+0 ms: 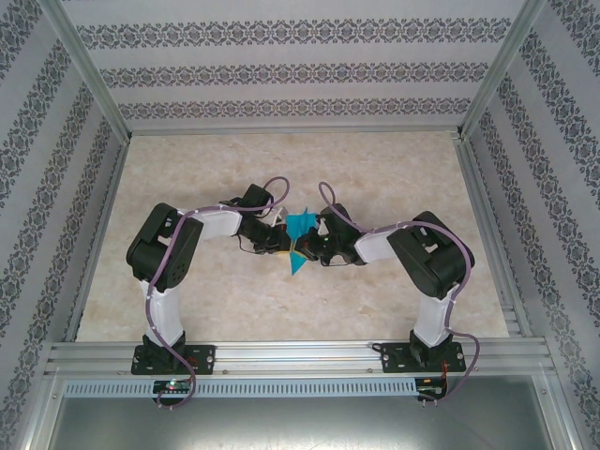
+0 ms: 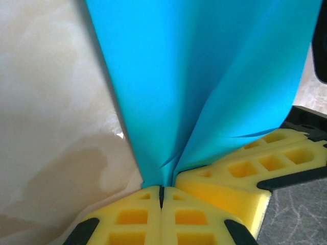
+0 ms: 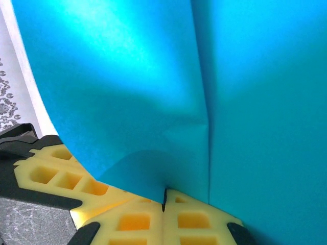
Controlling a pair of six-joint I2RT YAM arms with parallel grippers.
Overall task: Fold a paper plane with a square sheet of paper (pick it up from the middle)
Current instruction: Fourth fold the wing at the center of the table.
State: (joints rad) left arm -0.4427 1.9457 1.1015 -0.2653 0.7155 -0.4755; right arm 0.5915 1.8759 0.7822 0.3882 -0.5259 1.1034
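The teal-blue sheet of paper is held above the middle of the table between both grippers, creased and folded into a narrower shape whose point hangs toward the near side. My left gripper is shut on its left part. In the left wrist view the paper rises from the closed yellow fingertips of that gripper, with the right gripper's fingers alongside. My right gripper is shut on the right part. The right wrist view has the paper, with a vertical crease, pinched in that gripper.
The marble-patterned tabletop lies beneath. Patterned walls and aluminium posts enclose it on three sides. A metal rail carrying the arm bases runs along the near edge. Purple cables loop over both arms.
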